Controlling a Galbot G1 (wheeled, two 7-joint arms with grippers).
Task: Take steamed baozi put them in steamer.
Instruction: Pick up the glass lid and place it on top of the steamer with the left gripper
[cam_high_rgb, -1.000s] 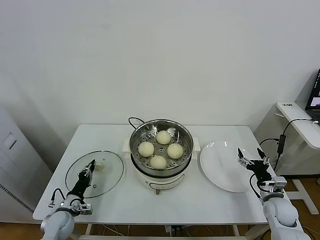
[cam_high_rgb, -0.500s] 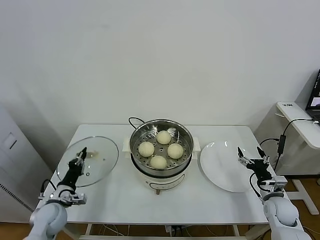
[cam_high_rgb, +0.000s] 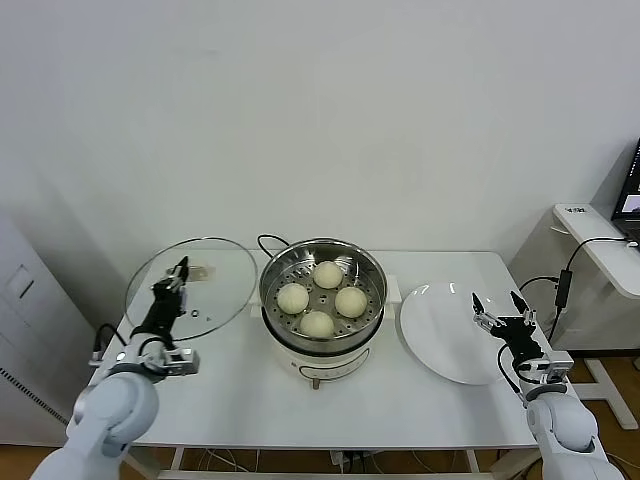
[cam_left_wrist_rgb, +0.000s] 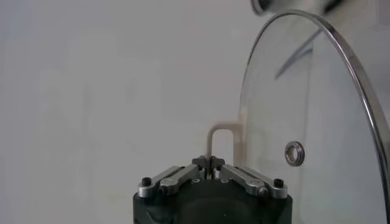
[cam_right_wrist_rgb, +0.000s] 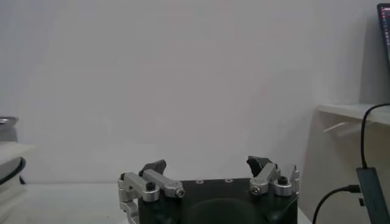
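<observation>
Lid raised beside loaded steamer
Left end effector (cam_high_rgb: 176, 277) grasps glass lid (cam_high_rgb: 195, 287); 4 baozi (cam_high_rgb: 321, 298) fill steamer (cam_high_rgb: 322, 290); right end effector (cam_high_rgb: 499, 317) released over plate (cam_high_rgb: 437, 335).

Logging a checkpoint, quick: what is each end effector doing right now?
Left end effector: closed on the glass lid's cream handle, lid lifted off the table.
Right end effector: open, empty, over the white plate.

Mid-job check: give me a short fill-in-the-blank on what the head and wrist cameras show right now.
1. The left gripper is shut on the cream handle of the glass ____.
2. The steamer holds ____ baozi.
3. The right gripper hovers open over the white ____.
4. The lid is raised on the robot's ____ of the steamer.

Missing words: lid; four; plate; left
</observation>
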